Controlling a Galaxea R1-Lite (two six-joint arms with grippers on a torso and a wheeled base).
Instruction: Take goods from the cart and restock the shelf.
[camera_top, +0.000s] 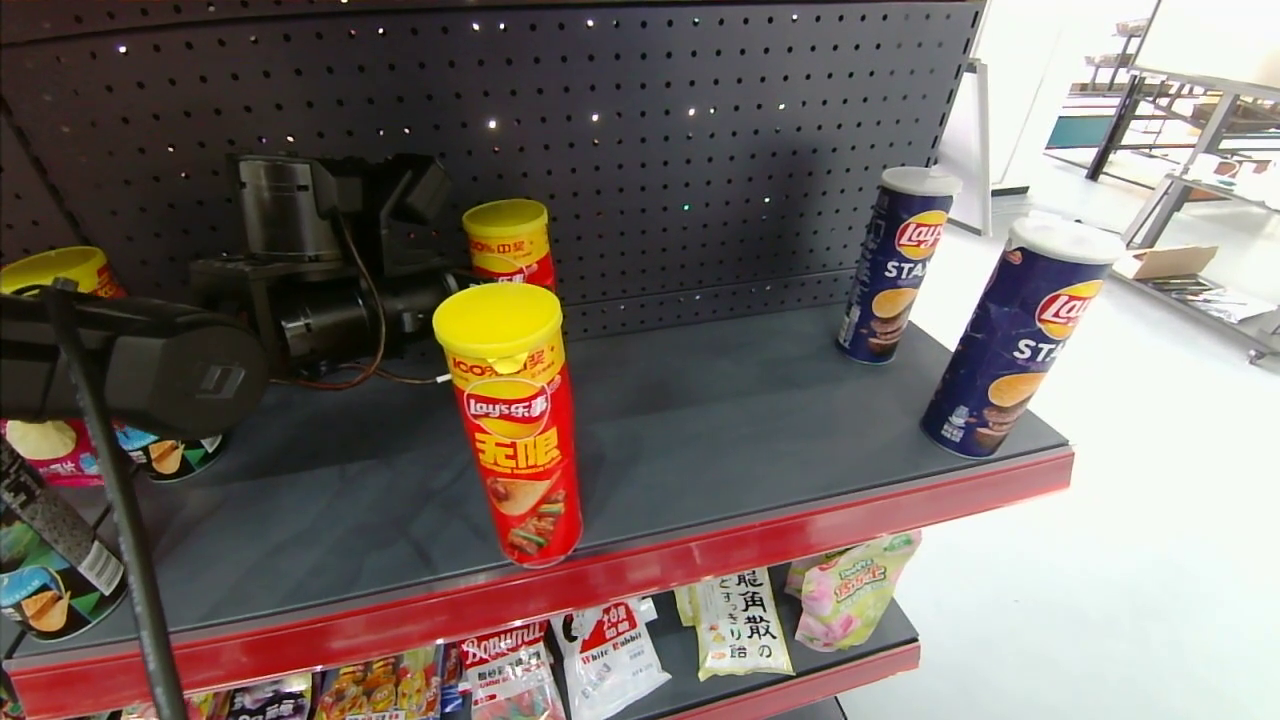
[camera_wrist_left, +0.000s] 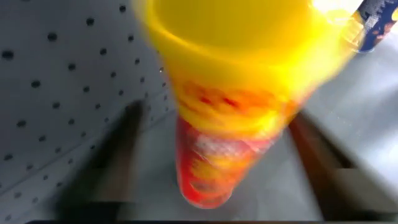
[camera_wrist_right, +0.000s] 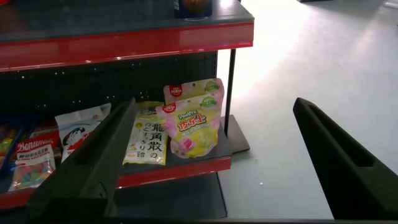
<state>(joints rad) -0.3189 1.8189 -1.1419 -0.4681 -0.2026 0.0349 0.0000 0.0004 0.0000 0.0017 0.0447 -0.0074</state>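
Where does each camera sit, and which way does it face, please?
Head: atop the robot, looking down on the upper shelf; left arm shows.
Left wrist: behind the open left gripper, facing the rear red can.
Right wrist: behind the open right gripper, facing snack bags.
Shared: head and left wrist, that can; head and right wrist, those bags.

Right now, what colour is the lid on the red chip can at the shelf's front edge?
Yellow lid, clearest in the head view.
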